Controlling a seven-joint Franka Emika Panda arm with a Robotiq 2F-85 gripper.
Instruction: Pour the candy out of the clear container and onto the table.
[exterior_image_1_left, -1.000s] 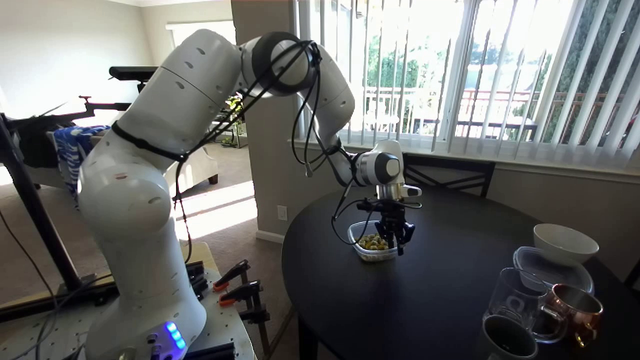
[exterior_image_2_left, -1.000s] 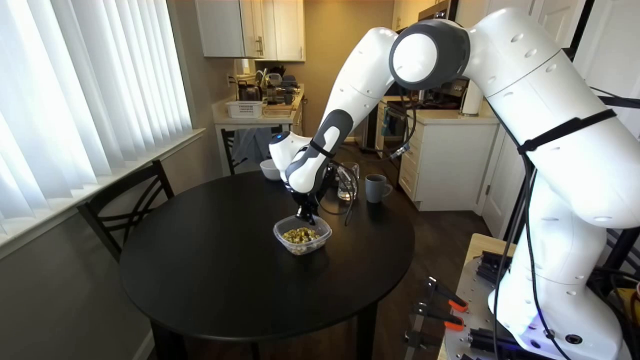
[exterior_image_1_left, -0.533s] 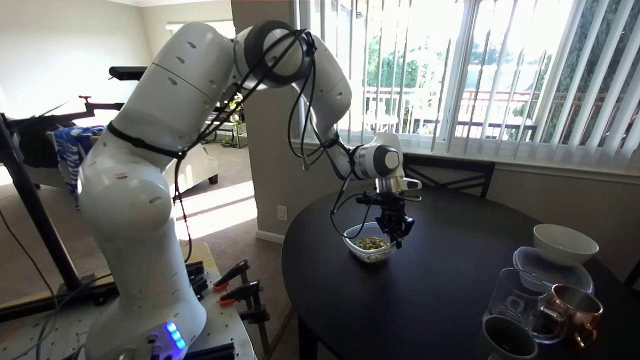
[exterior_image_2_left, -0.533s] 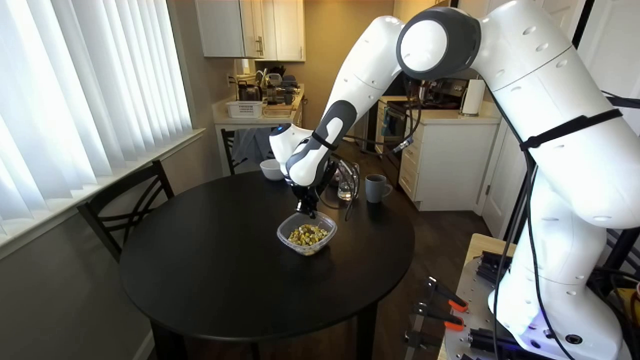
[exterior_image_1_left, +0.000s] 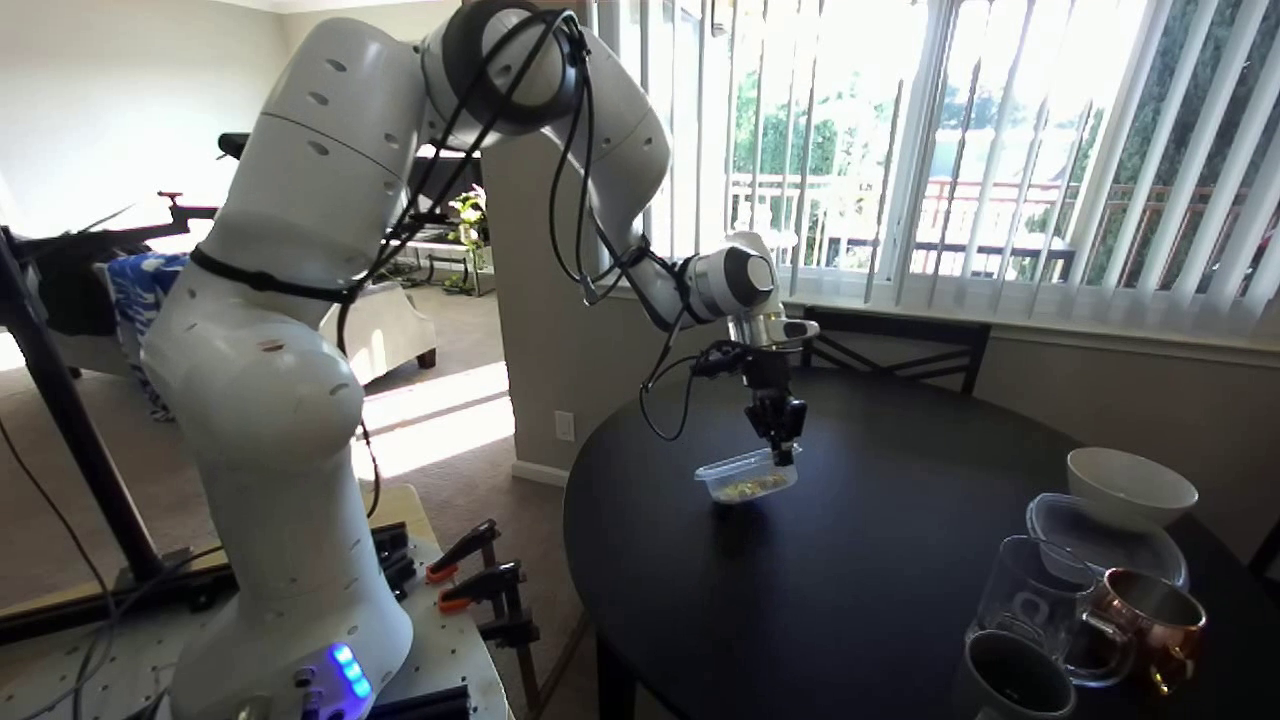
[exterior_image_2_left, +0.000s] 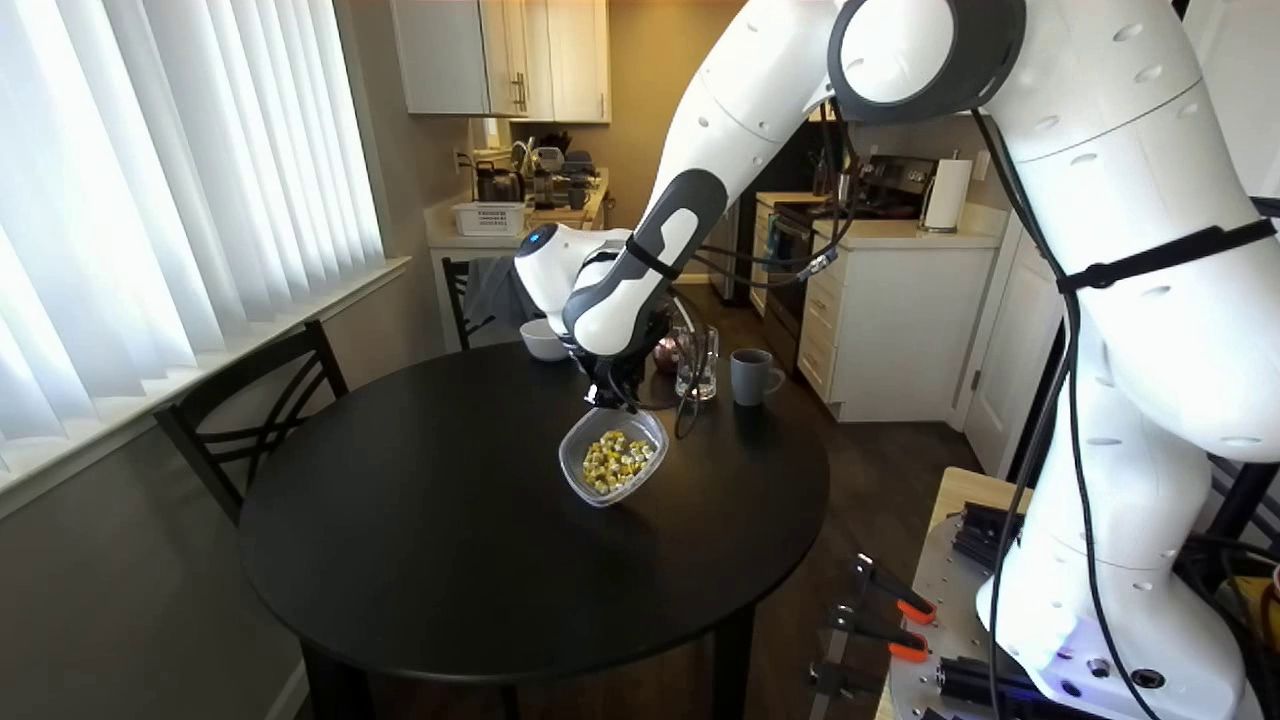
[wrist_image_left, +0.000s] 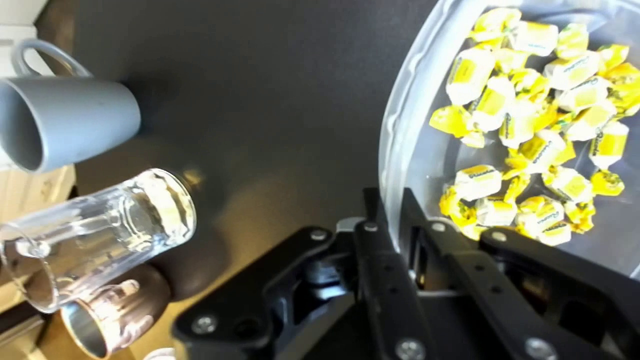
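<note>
The clear container is a shallow plastic tub, and it also shows in an exterior view. It hangs above the dark round table, tilted, with its gripped side higher. The candy lies inside it, toward the low side. In the wrist view the candy is yellow-and-white wrapped pieces. My gripper is shut on the container's rim, one finger inside and one outside the wall. It shows above the container in both exterior views. No candy is seen on the table.
A grey mug, a clear glass and a copper mug stand near one table edge. A white bowl and a clear plastic dish or lid are close by. A dark chair stands by the window.
My gripper has risen with the container in it. The container has gone from nearly level to tilted, its opening turning toward an exterior camera. The candy has shifted toward the low side.
</note>
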